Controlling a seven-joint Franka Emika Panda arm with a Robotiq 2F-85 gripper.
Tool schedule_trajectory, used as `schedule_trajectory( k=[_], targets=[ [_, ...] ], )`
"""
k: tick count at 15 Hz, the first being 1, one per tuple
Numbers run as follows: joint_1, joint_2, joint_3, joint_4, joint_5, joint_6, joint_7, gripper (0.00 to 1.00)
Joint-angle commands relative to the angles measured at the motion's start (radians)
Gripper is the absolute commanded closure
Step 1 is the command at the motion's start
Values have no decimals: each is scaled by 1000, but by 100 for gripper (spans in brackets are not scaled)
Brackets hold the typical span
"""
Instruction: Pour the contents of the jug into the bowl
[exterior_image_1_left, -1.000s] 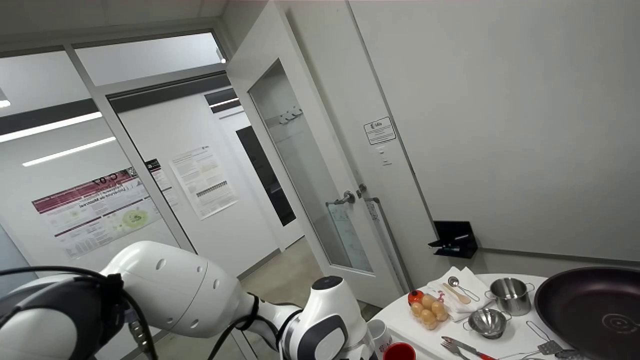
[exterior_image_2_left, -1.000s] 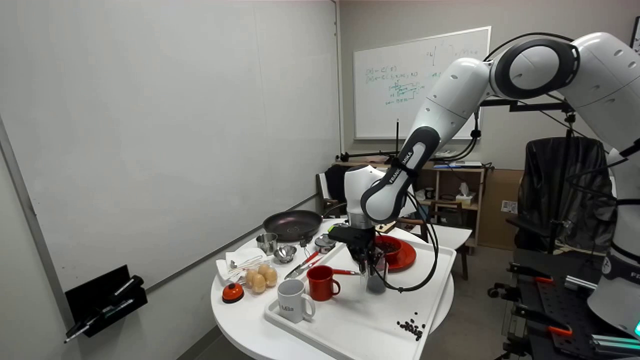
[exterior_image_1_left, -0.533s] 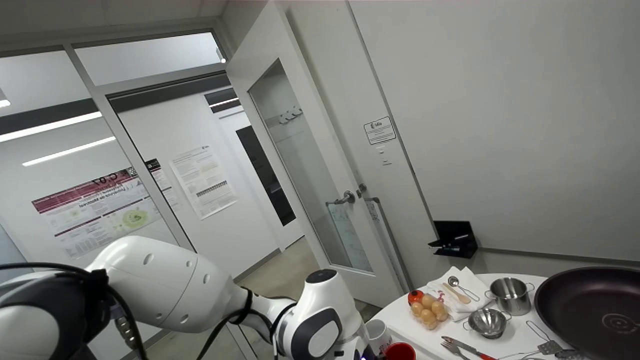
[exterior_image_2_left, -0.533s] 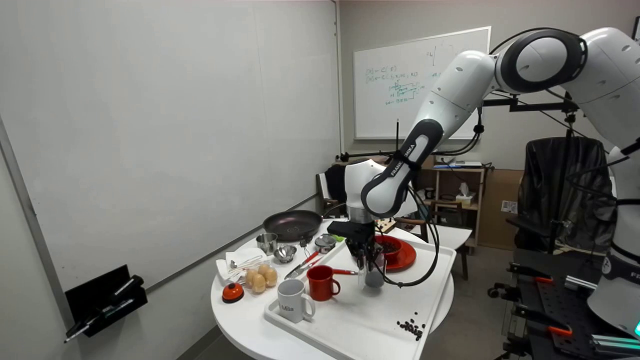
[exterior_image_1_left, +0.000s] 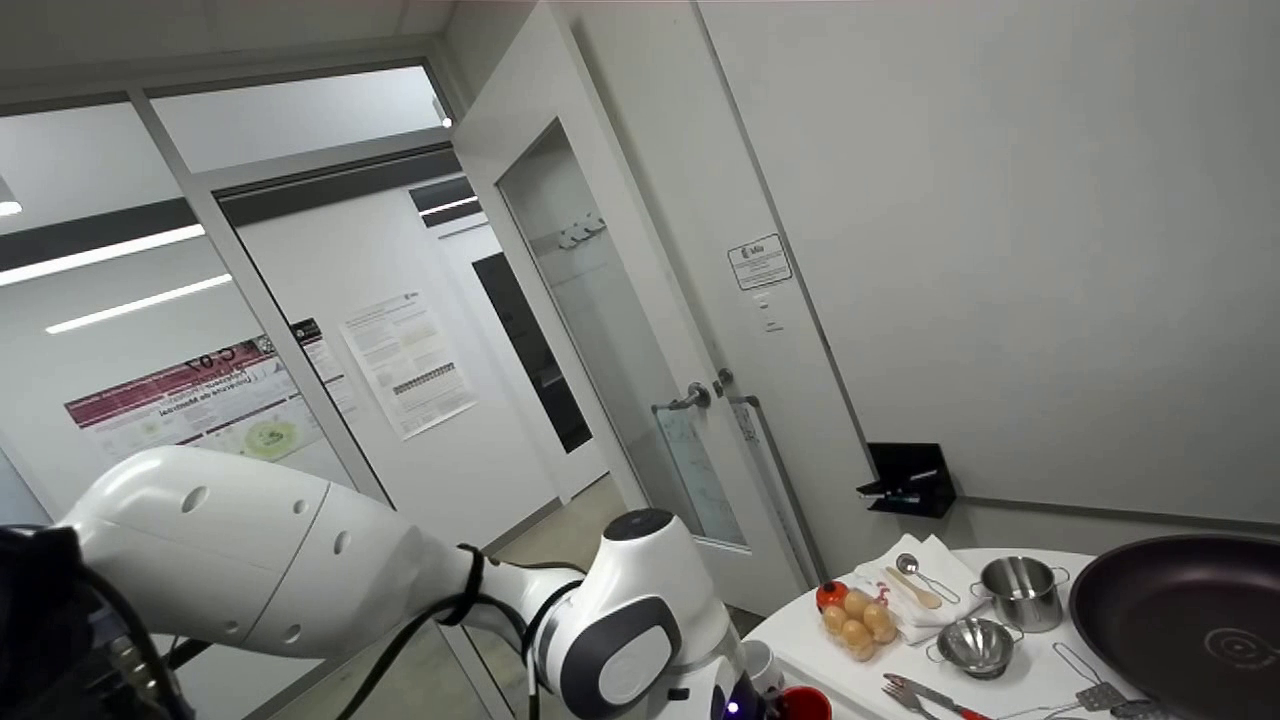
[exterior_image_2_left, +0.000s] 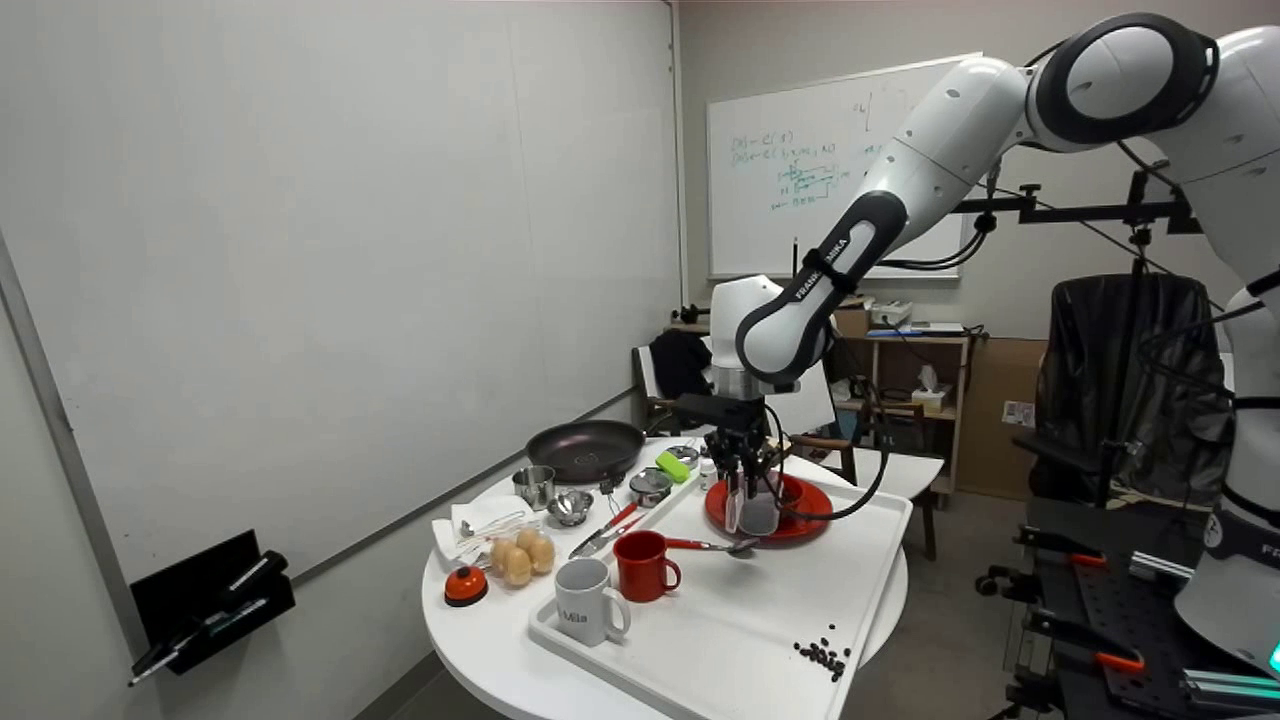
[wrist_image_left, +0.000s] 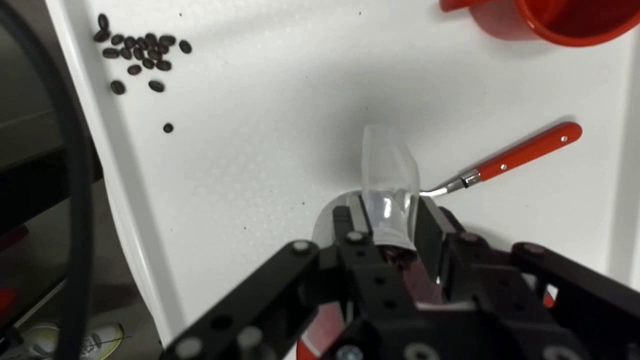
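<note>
A translucent jug (exterior_image_2_left: 761, 515) hangs upright from my gripper (exterior_image_2_left: 744, 482), in front of the red bowl (exterior_image_2_left: 793, 492) in an exterior view. In the wrist view my gripper (wrist_image_left: 392, 215) is shut on the jug's clear handle (wrist_image_left: 389, 162), one finger on each side. Dark beans (wrist_image_left: 397, 255) show behind the handle, between the fingers. The bowl sits on a red plate (exterior_image_2_left: 818, 525) and is partly hidden by the jug and gripper. Only bits of the plate's red edge (wrist_image_left: 306, 351) show in the wrist view.
A white tray (exterior_image_2_left: 700, 640) holds a red mug (exterior_image_2_left: 640, 568), a grey mug (exterior_image_2_left: 582, 600), a red-handled spoon (exterior_image_2_left: 700, 545) and loose beans (exterior_image_2_left: 822, 656). A black pan (exterior_image_2_left: 586, 450), steel pots (exterior_image_2_left: 535, 486), eggs (exterior_image_2_left: 520, 555) and cutlery (exterior_image_2_left: 605, 530) lie beyond the tray.
My gripper has risen with the jug and moved toward the bowl and plate. The spoon's end, hidden before, now shows below the jug in an exterior view.
</note>
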Motion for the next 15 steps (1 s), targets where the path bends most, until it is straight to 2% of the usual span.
schedule_trajectory(
  k=[1, 3, 9, 15],
  targets=[
    [-55, -14, 9, 7, 35, -62, -124, 90],
    [-89, -3, 24, 24, 59, -89, -214, 90],
    [-178, 18, 92, 78, 242, -177, -604, 90],
    [-155, 47, 28, 131, 235, -271, -624, 90]
  ],
)
